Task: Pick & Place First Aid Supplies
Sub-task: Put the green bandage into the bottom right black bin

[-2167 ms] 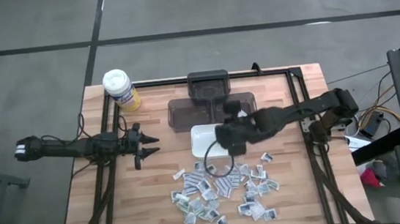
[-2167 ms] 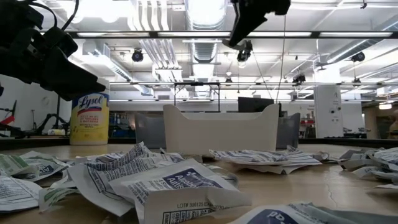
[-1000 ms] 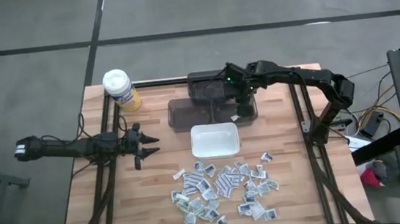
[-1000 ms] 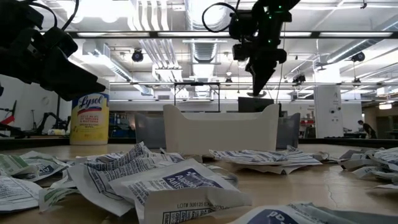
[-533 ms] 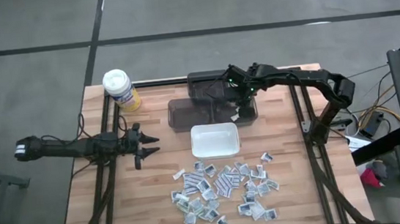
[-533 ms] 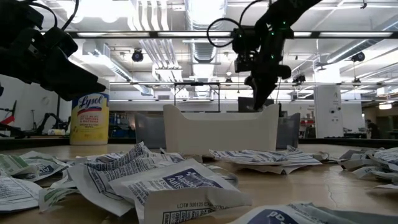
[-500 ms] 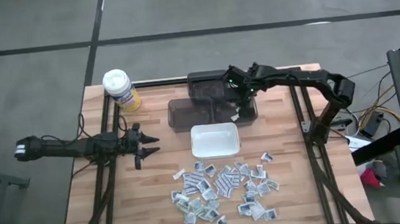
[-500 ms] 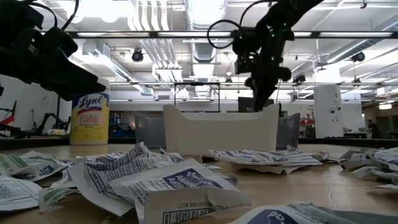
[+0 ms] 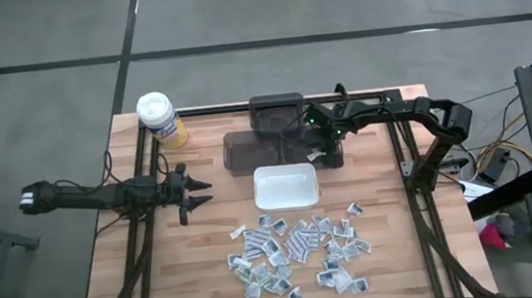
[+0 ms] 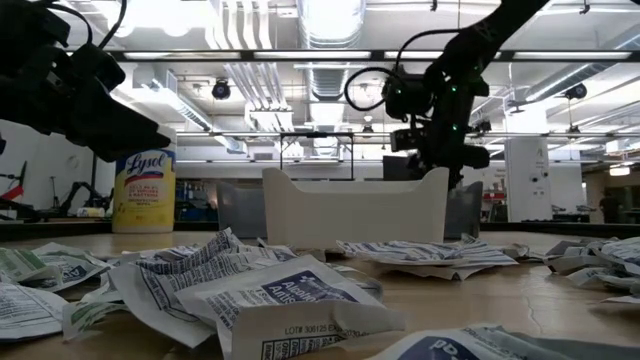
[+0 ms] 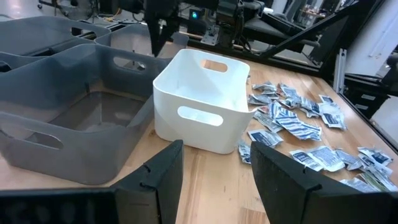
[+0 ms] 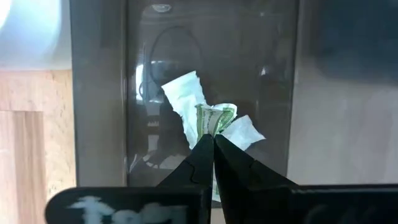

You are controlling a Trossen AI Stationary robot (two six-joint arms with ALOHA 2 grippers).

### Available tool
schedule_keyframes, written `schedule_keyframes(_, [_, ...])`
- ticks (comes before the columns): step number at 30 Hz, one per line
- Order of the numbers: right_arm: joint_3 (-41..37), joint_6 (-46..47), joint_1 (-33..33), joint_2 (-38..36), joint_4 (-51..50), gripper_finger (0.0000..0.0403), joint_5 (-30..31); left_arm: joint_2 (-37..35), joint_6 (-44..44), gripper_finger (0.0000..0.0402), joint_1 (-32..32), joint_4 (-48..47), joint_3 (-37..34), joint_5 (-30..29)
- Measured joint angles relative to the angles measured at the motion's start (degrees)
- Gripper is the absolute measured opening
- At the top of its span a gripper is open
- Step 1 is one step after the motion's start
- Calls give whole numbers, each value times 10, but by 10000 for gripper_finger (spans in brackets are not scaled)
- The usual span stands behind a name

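Note:
The first aid supplies [image 9: 296,254] lie as several small white and grey packets in a loose heap on the near half of the wooden table. One crumpled white and greenish packet [image 12: 208,115] is in my right gripper [image 12: 213,144], which points down and is shut over the translucent grey bin [image 9: 256,150]. A white tray [image 9: 285,171] stands between the bin and the heap. At the table's left edge, my left gripper [image 9: 202,193] is open and holds nothing. My right gripper pinches the crumpled packet between its two fingertips at the greenish middle part [image 12: 211,124]. The fingers come from above, pointing steeply down. The packet's white ends spread out to both sides below the tips, above the bin's floor; whether it touches the floor, I cannot tell.
A second, darker bin [image 9: 277,114] stands behind the grey one. A yellow canister with a white lid [image 9: 161,118] is at the far left corner. Black frame rails [image 9: 142,180] run along the table's left, right and far edges.
My right gripper has come down toward the grey bin, still shut on the crumpled packet, and has drifted a little toward the table's right edge. The packet has gone down with it.

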Motion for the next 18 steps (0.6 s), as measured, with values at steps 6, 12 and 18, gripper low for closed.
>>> schedule_keyframes(6, [-14, -2, 0, 0, 24, 8, 0, 0, 0, 183, 0, 1, 0, -20])
schedule_keyframes(12, [-5, -4, 1, 0, 37, 8, 0, 0, 0, 183, 0, 1, 0, -22])
schedule_keyframes(18, [-4, -5, 1, 0, 37, 18, 0, 0, 0, 183, 0, 1, 0, -22])
